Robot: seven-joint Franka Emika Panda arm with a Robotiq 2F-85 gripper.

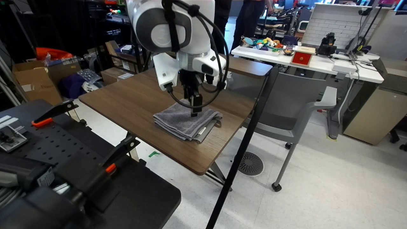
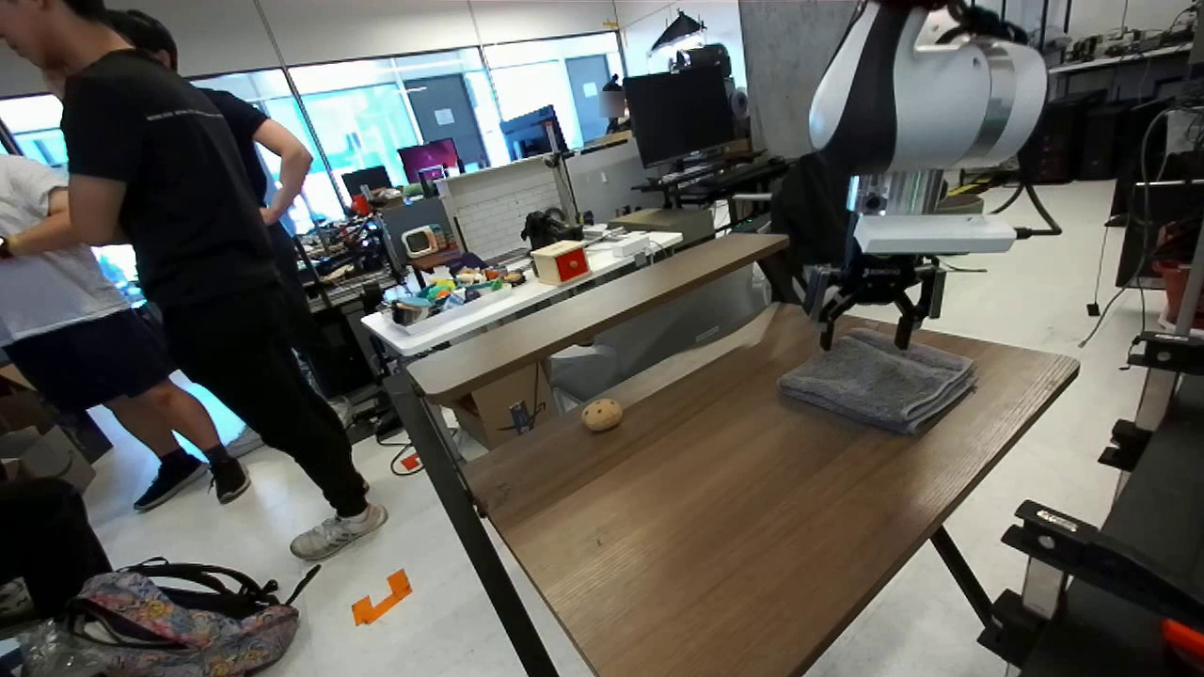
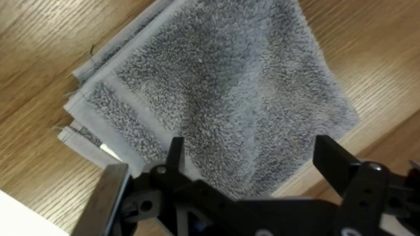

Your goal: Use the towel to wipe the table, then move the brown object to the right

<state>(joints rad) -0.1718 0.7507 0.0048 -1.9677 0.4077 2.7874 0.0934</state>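
Observation:
The towel (image 1: 184,121), a folded grey cloth, lies flat on the brown wood-grain table (image 1: 127,98). In an exterior view it sits near the far right end (image 2: 875,385) of the table (image 2: 696,517). My gripper (image 1: 194,113) points down over the towel; it also shows there (image 2: 864,340). In the wrist view the fingers (image 3: 250,141) are wide apart with nothing between them, and the towel (image 3: 226,85) lies beneath. I cannot tell whether the fingertips touch it. The brown object (image 2: 602,415), a small speckled tan lump, rests near the table's back edge, apart from the towel. It does not show elsewhere.
A raised wooden shelf (image 2: 602,315) runs along the table's back edge on black legs. A grey chair (image 1: 286,105) stands beside the table. A black bench (image 1: 136,197) with clamps stands close by. A white desk (image 1: 343,65) with clutter and people stand behind.

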